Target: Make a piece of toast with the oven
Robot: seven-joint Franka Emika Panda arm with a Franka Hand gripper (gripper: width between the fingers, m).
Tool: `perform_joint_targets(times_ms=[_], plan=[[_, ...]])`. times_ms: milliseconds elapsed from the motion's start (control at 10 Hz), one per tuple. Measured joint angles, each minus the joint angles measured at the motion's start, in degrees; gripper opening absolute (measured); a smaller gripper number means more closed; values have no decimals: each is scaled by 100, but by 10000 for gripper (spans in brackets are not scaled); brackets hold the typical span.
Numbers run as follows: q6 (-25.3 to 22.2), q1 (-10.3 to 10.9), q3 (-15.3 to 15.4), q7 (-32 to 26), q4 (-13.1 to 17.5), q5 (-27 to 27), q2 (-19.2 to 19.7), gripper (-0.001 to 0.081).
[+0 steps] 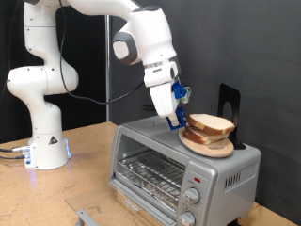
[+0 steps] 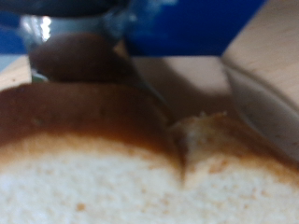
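Observation:
The silver toaster oven (image 1: 226, 174) stands on the wooden table at the exterior view's lower right, with its wire rack (image 1: 150, 172) showing at the front. On its top lies a round wooden plate (image 1: 209, 148) with a stack of bread slices (image 1: 211, 126). My gripper (image 1: 176, 119), with blue fingers, points down at the stack's left edge, level with the top slice. In the wrist view the pale bread with its brown crust (image 2: 112, 159) fills the lower half, very close and blurred. Blue fingers (image 2: 266, 103) show along the top edge, closed on the top slice. The top slice is slightly lifted.
A black upright stand (image 1: 229, 102) sits on the oven behind the bread. Round knobs (image 1: 193, 196) line the oven's right front. The robot base (image 1: 45, 141) stands at the exterior view's left, with cables beside it. The oven's open glass door, with its metal handle (image 1: 87, 217), shows at the front.

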Motion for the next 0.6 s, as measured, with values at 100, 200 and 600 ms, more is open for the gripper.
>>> perform_joint_targets(times_ms=[100,200,600], plan=[[28,0,0,-104,-104,149,-113,400],[136,2,0,-192,-219,300,-230,400],[334,11,-15,-655,-587,1048,-698,400]])
